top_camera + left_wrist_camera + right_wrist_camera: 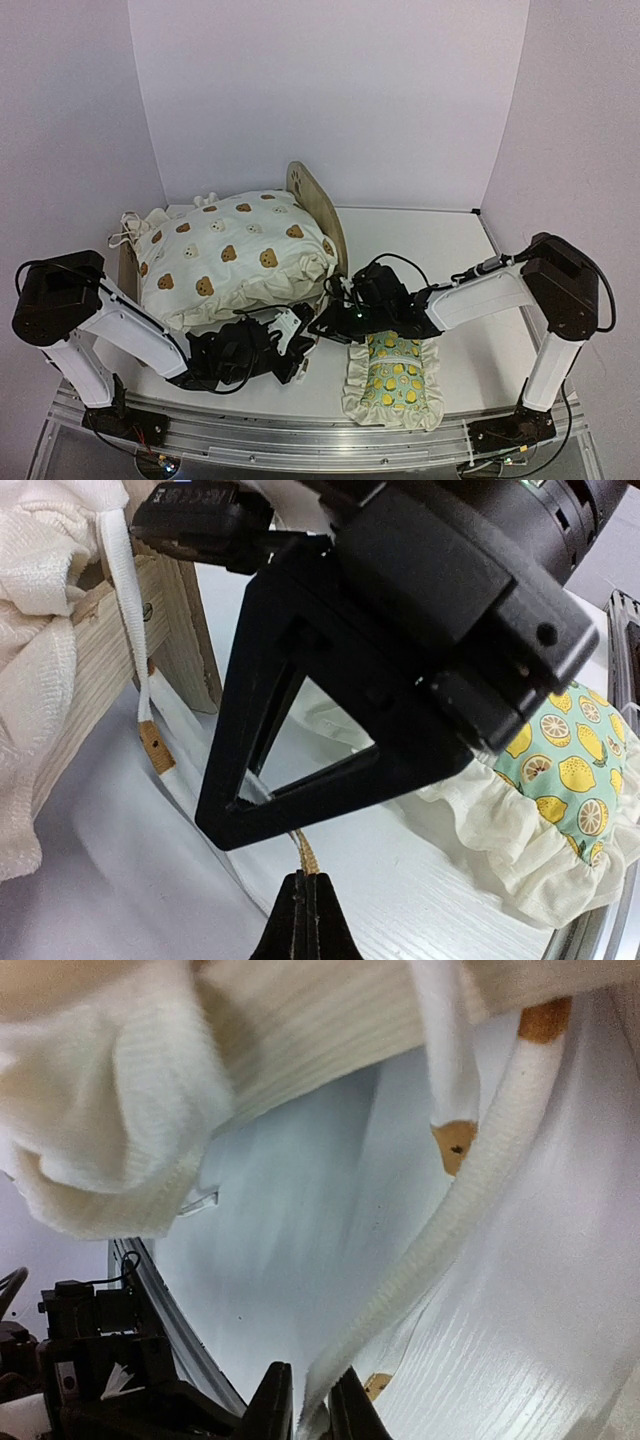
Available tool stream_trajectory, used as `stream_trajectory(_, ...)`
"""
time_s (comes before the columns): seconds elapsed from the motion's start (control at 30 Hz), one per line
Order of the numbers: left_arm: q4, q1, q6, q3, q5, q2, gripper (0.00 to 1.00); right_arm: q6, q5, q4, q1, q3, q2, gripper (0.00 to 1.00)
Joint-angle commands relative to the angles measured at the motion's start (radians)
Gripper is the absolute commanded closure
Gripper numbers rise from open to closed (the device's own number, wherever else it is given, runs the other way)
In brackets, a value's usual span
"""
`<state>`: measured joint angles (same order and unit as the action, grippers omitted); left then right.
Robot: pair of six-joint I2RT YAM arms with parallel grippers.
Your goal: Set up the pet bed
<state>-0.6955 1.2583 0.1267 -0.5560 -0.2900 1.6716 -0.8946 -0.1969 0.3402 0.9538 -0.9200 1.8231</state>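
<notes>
- Down low over the white table (450, 250), the left arm (130, 330) reaches from lower left to frame centre; its left gripper (305, 885) is clenched on a tan-tipped cream tie (306, 855)
- the right arm (480, 290) stretches in from the right; the right gripper (310, 1400) straddles the same cream tie (470, 1210), jaws barely parted; whether it pinches I cannot tell
- the light-wood pet bed (318, 205), with a paw-print headboard, stands just up-left of both grippers; a bear-print cream cushion (235, 255) is heaped on it

Lab booth: white panels (330, 90), aluminium rail (300, 432).

Cream cushion (235, 255) carries brown bear prints; bed frame (318, 205) pale wood; pillow (393, 375) green with yellow lemons.
</notes>
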Motion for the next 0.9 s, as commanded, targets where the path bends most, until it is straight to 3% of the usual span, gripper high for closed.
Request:
stream_trajectory(0.0,0.013,0.004,-0.015,-0.020,0.004,-0.036,1.00,0.022,0.029,0.010,-0.008,0.003,-0.061,0.85)
stream_trajectory(0.13,0.027,0.003,-0.015,-0.017,-0.010,-0.047,1.00,0.041,0.029,0.006,-0.013,0.021,-0.074,0.58)
stream_trajectory(0.3,0.076,0.002,-0.015,-0.022,-0.046,-0.069,1.00,0.200,0.053,0.004,-0.014,0.094,-0.177,0.46)
stream_trajectory(0.43,0.091,0.000,-0.016,-0.029,-0.059,-0.073,1.00,0.296,0.076,-0.028,-0.014,0.131,-0.235,0.44)
stream_trajectory(0.57,0.116,-0.003,-0.010,-0.030,-0.082,-0.092,1.00,0.347,0.111,-0.046,-0.014,0.158,-0.236,0.49)
stream_trajectory(0.87,0.162,-0.029,-0.021,-0.039,-0.086,-0.107,1.00,0.416,0.149,-0.009,-0.015,0.094,-0.093,0.51)
